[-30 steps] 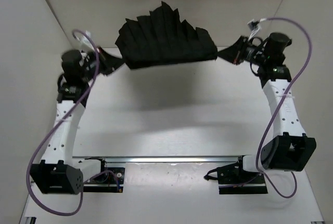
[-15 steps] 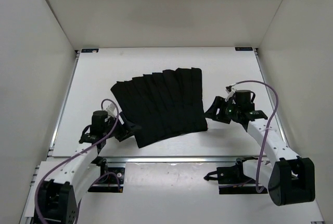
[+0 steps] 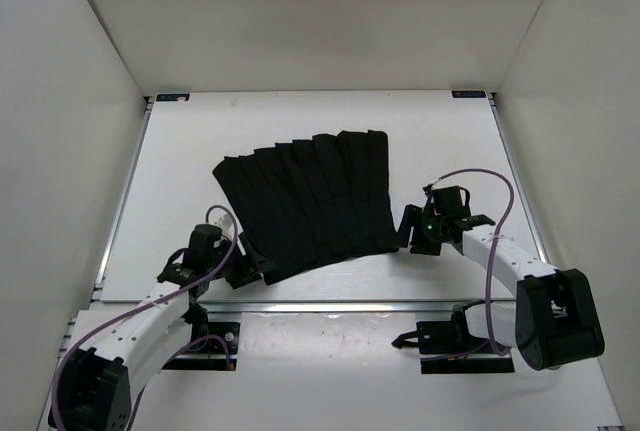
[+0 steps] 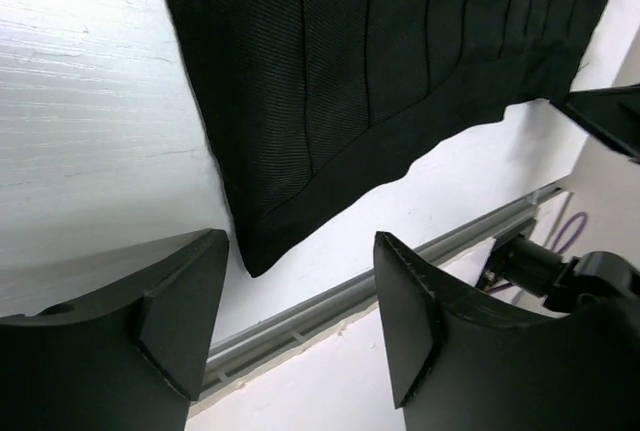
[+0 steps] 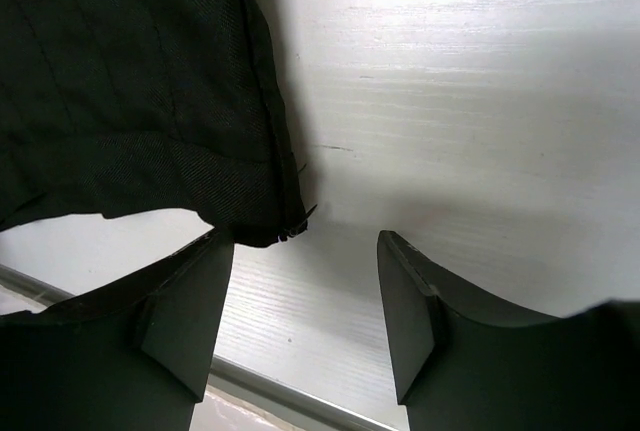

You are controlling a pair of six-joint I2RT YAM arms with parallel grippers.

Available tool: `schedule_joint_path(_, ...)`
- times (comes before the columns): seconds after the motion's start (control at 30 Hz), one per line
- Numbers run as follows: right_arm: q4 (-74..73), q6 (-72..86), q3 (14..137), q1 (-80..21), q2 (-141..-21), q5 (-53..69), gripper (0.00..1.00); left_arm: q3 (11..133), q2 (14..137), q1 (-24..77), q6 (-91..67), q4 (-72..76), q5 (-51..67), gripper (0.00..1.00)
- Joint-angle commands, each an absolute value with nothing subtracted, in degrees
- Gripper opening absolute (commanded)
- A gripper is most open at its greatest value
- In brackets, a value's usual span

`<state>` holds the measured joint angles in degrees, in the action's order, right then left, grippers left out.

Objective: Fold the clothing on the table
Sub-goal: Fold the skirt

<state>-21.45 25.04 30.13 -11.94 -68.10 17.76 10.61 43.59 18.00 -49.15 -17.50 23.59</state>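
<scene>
The clothing (image 3: 305,201) lies spread flat on the table (image 3: 170,171), pleats fanning away from me, its near hem just ahead of both my wrists. My left gripper (image 3: 244,267) is parted and empty, and the near left corner (image 4: 250,251) sits just short of the gap between its fingers (image 4: 180,301). My right gripper (image 3: 412,231) is parted and empty too, with the near right corner (image 5: 270,226) off to one side of its gap, close to one finger. I judge the fold not yet begun, so what matters is a clean pinch on both corners. I'd centre the right corner first, go low enough to catch the whole hem and not a single pleat, then close both together and lift level so the pleats don't slide apart
</scene>
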Motion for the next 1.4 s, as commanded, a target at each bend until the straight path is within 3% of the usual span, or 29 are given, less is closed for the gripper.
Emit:
schedule_joint_path(0.0,-18.4,23.8,29.4,-12.5,-68.5,16.4,0.57,10.2,43.7,19.9,-49.0,-20.8,19.0,0.70)
schedule_joint_path(0.1,-17.1,23.6,28.7,-12.3,-68.9,15.8,0.56,10.0,46.1,21.9,-50.3,-18.8,18.8,0.65)
schedule_joint_path(0.2,-15.6,23.6,28.5,-12.9,-70.0,16.5,0.56,10.9,51.5,25.6,-51.4,-15.6,17.3,0.50)
schedule_joint_path(0.3,-14.5,24.1,28.3,-13.4,-71.6,16.6,0.54,12.2,57.0,28.4,-51.2,-12.6,16.7,0.24)
schedule_joint_path(0.33,-14.0,24.0,28.2,-13.3,-72.3,16.7,0.49,12.6,57.8,28.5,-50.7,-12.0,15.8,0.07)
schedule_joint_path(0.37,-14.1,23.5,28.4,-13.4,-73.3,16.7,0.37,12.9,58.8,28.5,-50.5,-11.1,15.6,0.00)
schedule_joint_path(0.4,-14.2,22.9,28.6,-13.5,-73.4,17.0,0.31,13.5,59.7,28.0,-49.9,-11.1,15.6,0.00)
schedule_joint_path(0.47,-14.8,22.4,28.8,-13.7,-73.3,16.3,0.01,15.3,59.5,26.9,-48.2,-13.1,14.5,0.00)
schedule_joint_path(0.87,-28.7,21.3,34.2,-13.1,-60.3,19.0,0.00,22.4,48.1,21.5,-40.9,-30.6,13.0,0.00)
schedule_joint_path(1.13,-37.0,22.1,33.7,-16.3,-44.0,22.6,0.00,25.7,37.7,20.4,-40.4,-40.6,15.3,0.00)
schedule_joint_path(1.37,-50.6,21.2,36.7,-8.8,-31.6,30.6,0.00,31.8,30.8,19.4,-41.6,-47.8,17.0,0.00)
